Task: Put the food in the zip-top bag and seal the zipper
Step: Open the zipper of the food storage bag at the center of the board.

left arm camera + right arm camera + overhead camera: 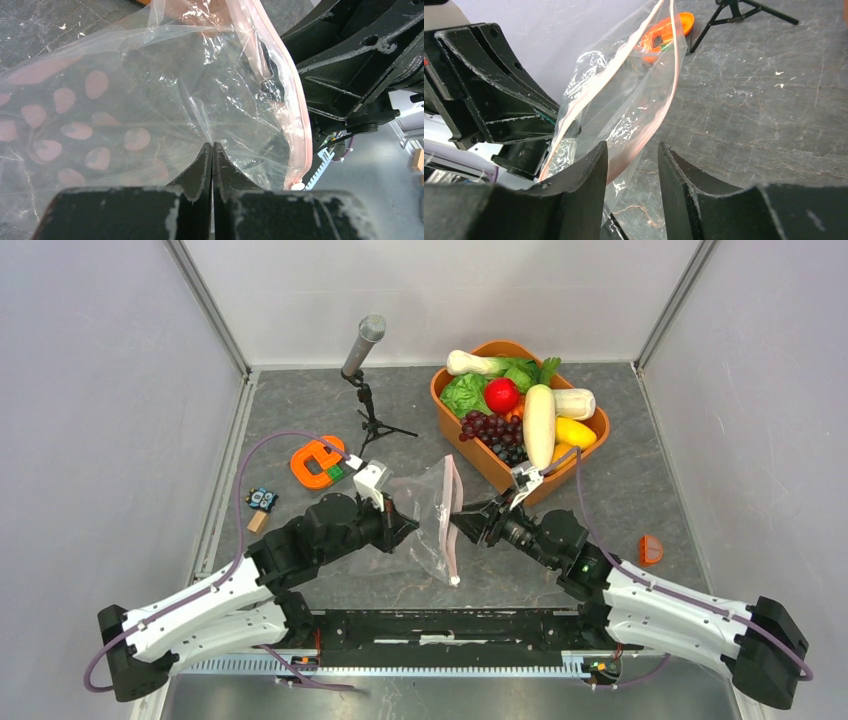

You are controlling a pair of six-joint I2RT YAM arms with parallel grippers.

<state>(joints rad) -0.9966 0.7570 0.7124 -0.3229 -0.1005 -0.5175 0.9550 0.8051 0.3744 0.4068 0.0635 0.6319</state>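
Note:
The clear zip-top bag (425, 512) is held up off the table between my two arms. Its pinkish zipper (452, 522) faces the right arm. My left gripper (405, 525) is shut on the bag's film (165, 100), pinching a fold at its tips (212, 145); the zipper (296, 115) curves past on the right. My right gripper (631, 150) is open, and the zipper edge (644, 130) hangs loose in the gap beside the left finger (584, 175). The food, with purple grapes (490, 427), a red piece (501, 395) and a pale squash (539, 425), lies in the orange tub (446, 405).
A microphone on a small tripod (365, 350) stands at the back, left of the tub. An orange tool (318, 462) and a small block (262, 502) lie to the left. A small orange piece (651, 549) lies at the right. Grey walls enclose the table.

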